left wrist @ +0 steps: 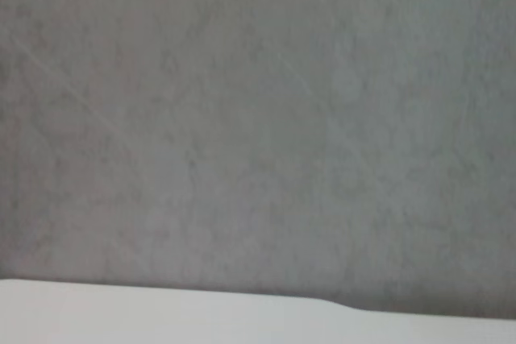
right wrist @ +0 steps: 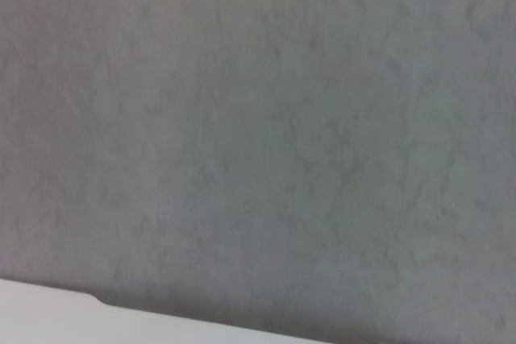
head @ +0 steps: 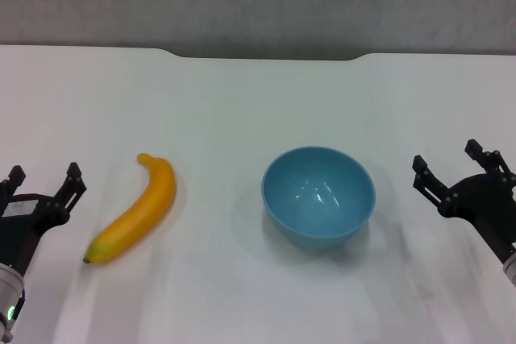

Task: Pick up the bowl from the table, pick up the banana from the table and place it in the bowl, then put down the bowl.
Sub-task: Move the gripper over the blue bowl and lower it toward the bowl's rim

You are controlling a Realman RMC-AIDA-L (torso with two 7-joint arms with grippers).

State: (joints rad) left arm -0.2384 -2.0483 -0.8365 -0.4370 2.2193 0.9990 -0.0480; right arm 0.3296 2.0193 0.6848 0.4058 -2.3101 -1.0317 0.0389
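Head view crops the left gripper (head: 44,176) and right gripper (head: 456,165) arms.

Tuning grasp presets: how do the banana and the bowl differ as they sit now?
Shape: the banana is long, curved and solid; the bowl is round, deep and hollow.
Colour: the banana is yellow-orange with one dark tip; the bowl is glossy light blue.
Pose: the banana lies flat and diagonal near the left pincer; the bowl stands upright, mouth up and empty, nearer the right pincer.
Shared: both rest on the white table, apart, neither held.
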